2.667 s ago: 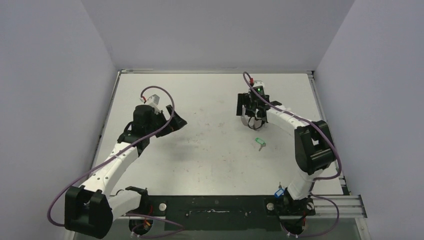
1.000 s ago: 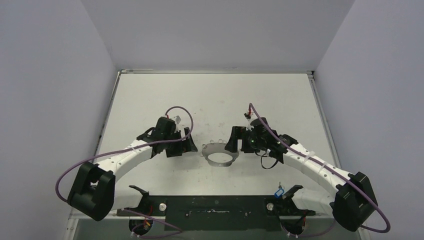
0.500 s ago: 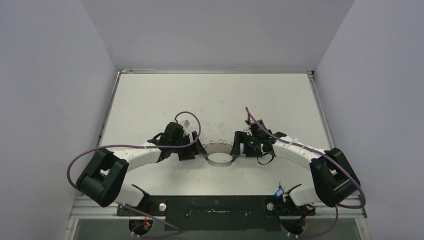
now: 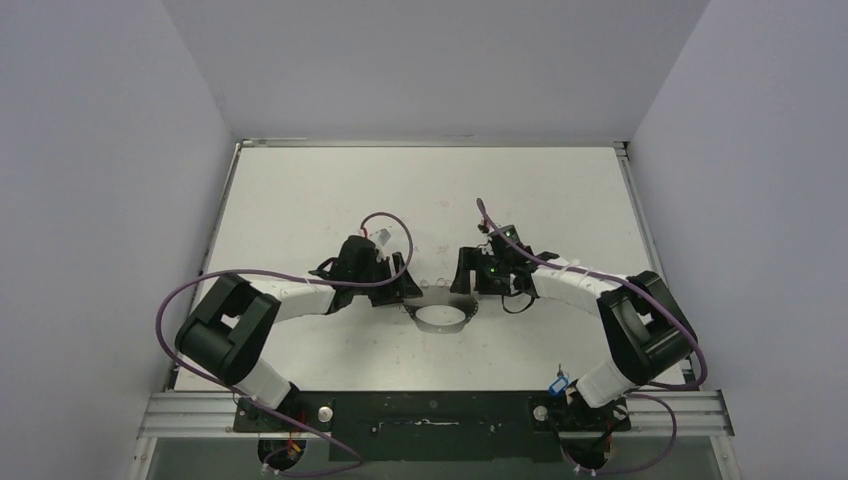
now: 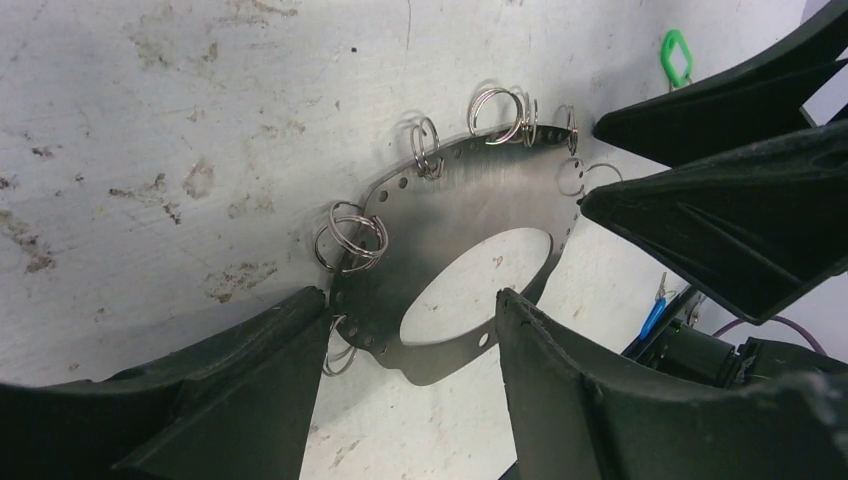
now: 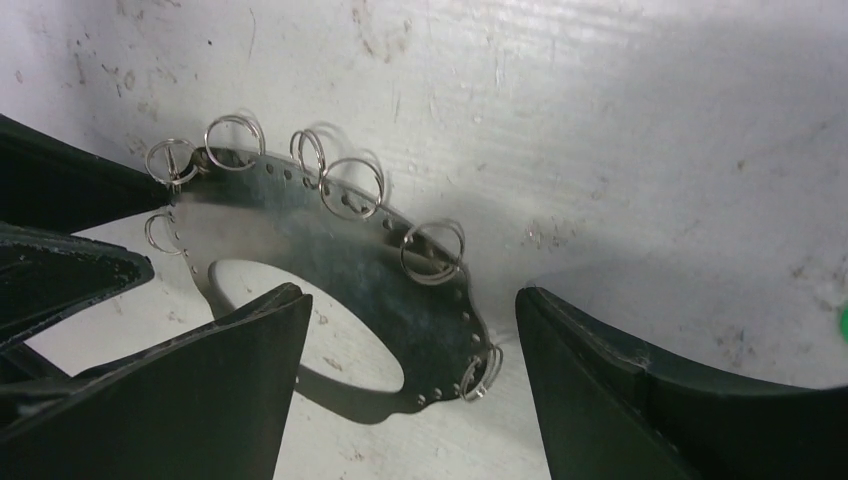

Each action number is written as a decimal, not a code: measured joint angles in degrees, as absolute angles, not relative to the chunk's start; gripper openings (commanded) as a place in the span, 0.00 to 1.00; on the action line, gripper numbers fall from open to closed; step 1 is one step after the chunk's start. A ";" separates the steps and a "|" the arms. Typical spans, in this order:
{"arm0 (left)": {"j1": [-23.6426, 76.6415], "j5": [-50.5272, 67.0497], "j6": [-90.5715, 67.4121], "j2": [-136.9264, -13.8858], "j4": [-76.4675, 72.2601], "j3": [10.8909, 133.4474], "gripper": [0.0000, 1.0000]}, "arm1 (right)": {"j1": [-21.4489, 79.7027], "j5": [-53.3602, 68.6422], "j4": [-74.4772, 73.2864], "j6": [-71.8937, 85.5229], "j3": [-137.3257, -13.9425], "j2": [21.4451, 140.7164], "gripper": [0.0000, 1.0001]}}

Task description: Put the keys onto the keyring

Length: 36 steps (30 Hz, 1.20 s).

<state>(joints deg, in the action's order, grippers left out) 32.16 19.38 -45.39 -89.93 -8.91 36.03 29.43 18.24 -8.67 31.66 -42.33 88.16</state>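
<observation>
Left wrist view: the keyring [image 5: 450, 215], a thin metal plate (probably stiff, light and slick) fringed with small split rings [image 5: 350, 237], lies flat on the desk [image 5: 150, 100]. It is best pinched across its bare band. Straddling opposite ends, the left tool [image 5: 410, 300] and the right tool [image 6: 410, 295] are both released, holding nothing.

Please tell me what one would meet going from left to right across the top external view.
left gripper → keyring → right gripper → blue key, down by the right arm's base
</observation>
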 measured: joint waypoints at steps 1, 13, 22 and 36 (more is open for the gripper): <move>32.16 19.33 -45.36 -90.11 -9.34 36.03 0.60 | 29.43 18.20 -8.51 31.24 -43.11 89.03 0.72; 32.27 17.82 -43.81 -93.30 -7.66 40.25 0.57 | 31.68 18.90 -7.90 29.76 -40.49 87.22 0.59; 32.32 12.93 -38.22 -95.39 2.02 47.29 0.60 | 37.58 22.85 -0.82 38.61 -30.98 80.16 0.64; 32.40 2.13 -38.48 -69.80 10.22 31.22 0.49 | 36.58 17.47 -10.02 37.85 -30.52 71.75 0.66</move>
